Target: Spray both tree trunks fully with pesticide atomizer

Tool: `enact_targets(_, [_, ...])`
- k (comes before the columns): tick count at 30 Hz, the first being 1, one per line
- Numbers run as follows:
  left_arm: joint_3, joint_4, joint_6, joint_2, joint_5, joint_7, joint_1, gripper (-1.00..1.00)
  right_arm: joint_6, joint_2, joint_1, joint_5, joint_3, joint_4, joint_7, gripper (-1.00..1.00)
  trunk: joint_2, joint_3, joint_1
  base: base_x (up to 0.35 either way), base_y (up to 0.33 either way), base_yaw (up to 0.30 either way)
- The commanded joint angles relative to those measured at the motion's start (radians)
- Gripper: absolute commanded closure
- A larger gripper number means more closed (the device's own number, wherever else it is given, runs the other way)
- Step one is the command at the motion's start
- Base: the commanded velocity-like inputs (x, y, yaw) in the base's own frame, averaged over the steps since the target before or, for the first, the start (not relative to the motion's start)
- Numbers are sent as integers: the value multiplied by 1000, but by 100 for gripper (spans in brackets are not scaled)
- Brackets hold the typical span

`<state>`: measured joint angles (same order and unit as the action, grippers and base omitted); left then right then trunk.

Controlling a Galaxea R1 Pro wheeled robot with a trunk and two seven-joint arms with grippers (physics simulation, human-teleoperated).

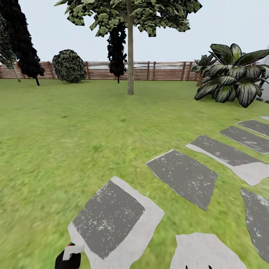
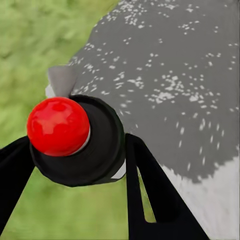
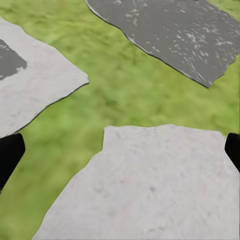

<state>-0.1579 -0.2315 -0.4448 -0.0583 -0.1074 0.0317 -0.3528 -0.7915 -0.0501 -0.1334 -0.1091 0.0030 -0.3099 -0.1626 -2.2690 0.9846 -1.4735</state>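
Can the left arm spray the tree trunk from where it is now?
Probably not: the left gripper holds the pesticide atomizer, but the tree trunk stands far off across open lawn.

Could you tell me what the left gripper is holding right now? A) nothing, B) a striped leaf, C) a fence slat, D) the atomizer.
D: in the left wrist view the left gripper's black fingers flank the atomizer's dark cap with its red dot; its top also pokes up in the head view.
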Motion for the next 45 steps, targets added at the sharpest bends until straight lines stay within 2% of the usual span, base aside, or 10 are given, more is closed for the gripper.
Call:
enact_targets(1, [0, 0, 0, 0, 0, 0, 0, 100, 0, 0, 0, 0, 0, 0, 0, -100, 0, 0, 0, 344, 0, 0])
enact_targets(45, [0, 0, 0, 0, 0, -1, 0, 100, 0, 0, 0, -1, 0, 0, 0, -100, 0, 0, 0, 344, 0, 0])
